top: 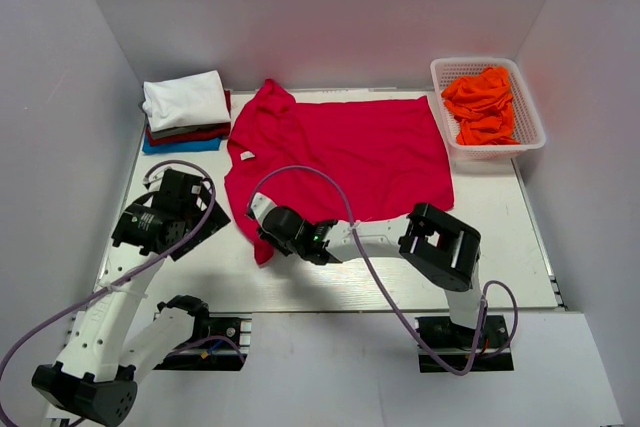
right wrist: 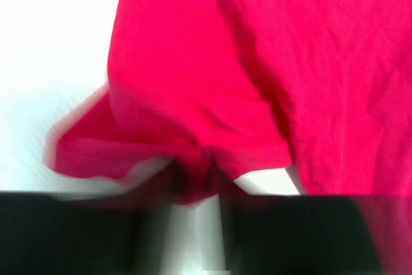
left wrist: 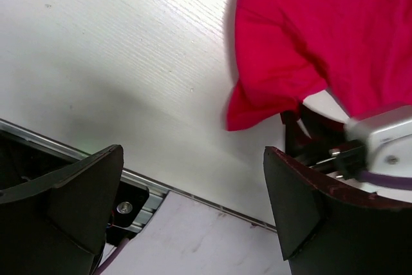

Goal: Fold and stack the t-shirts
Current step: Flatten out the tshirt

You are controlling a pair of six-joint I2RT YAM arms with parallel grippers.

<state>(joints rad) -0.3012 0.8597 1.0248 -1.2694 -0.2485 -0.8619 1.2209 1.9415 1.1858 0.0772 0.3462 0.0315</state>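
Observation:
A crimson-red t-shirt (top: 350, 152) lies spread flat on the table, its white neck label (top: 245, 155) at the left. My right gripper (top: 265, 234) sits at the shirt's near left sleeve; in the right wrist view, which is blurred, the red sleeve cloth (right wrist: 193, 159) runs down between its jaws (right wrist: 193, 207), which look shut on it. The left wrist view shows that sleeve (left wrist: 264, 104) above the right gripper (left wrist: 309, 143). My left gripper (top: 195, 209) is open and empty (left wrist: 193, 204), left of the sleeve over bare table.
A stack of folded shirts stands at the far left: white (top: 185, 99) on top, dark red (top: 190, 134) and blue (top: 180, 145) below. A white basket (top: 530, 132) at the far right holds crumpled orange shirts (top: 482, 102). The table's near edge rail (left wrist: 193, 194) is below the left gripper.

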